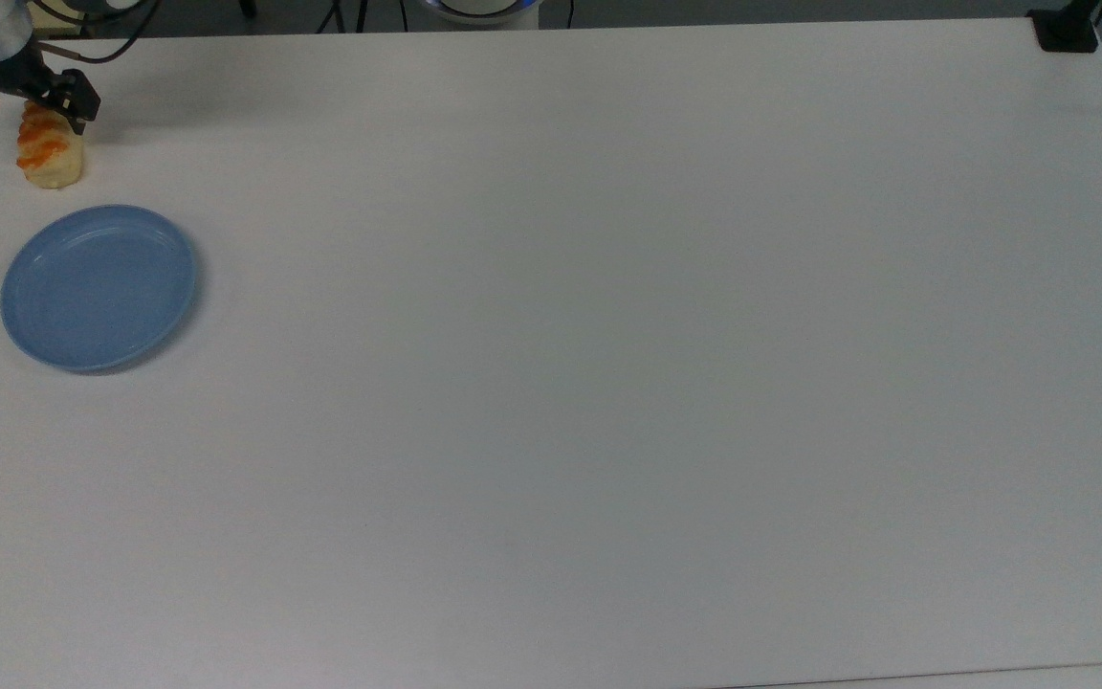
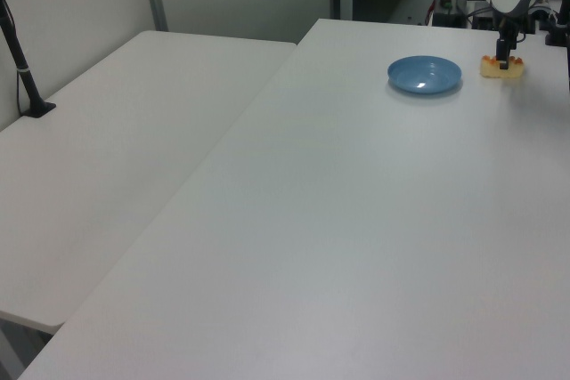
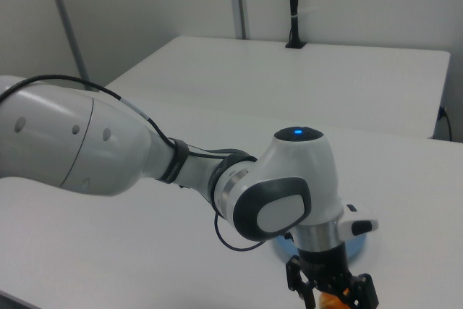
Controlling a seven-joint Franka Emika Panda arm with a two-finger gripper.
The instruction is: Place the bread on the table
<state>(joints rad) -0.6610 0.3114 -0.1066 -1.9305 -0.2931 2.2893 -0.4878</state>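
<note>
While the bread lies on the table beside the plate, the gripper stands spread, its fingers straddling the bread's far end.

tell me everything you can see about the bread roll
The small oblong pale-beige bread roll with orange diagonal stripes lies flat on the plain white matte table, near the top view's upper left corner. It sits apart from the round blue plate, just beyond its rim. Its surface looks soft and matte. The black two-finger end effector stands over its far end, fingers spread on either side. In the left view it lies to the right of the plate.
</note>
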